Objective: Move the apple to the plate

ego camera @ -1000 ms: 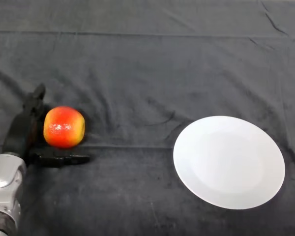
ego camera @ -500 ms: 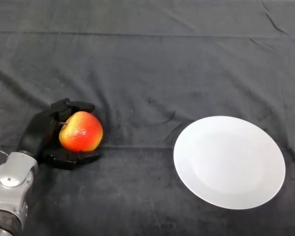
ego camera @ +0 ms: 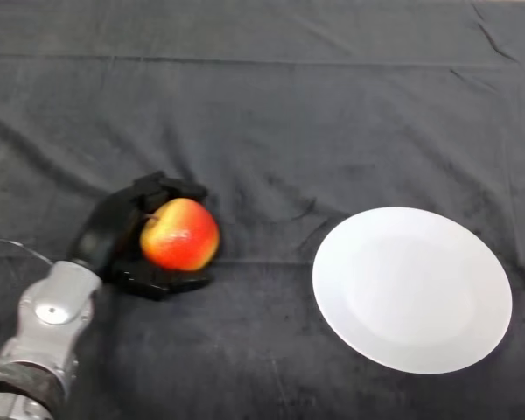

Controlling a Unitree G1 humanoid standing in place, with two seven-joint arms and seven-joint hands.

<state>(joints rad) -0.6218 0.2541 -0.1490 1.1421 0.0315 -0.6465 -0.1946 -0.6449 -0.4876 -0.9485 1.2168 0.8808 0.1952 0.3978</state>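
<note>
A red and yellow apple (ego camera: 181, 234) sits in my left hand (ego camera: 114, 232) at the left of the table, stem side turned towards the palm. The black fingers curl over its top and the thumb wraps under its near side, so the hand is shut on it. The silver-grey forearm (ego camera: 48, 324) comes up from the lower left corner. A round white plate (ego camera: 411, 289) lies flat on the dark cloth at the right, with nothing on it, well apart from the apple.
Dark wrinkled cloth (ego camera: 271, 114) covers the whole table. A fold line runs across it near the far edge.
The hand closed its fingers round the apple and has carried it to the right, towards the plate. The plate has not moved.
</note>
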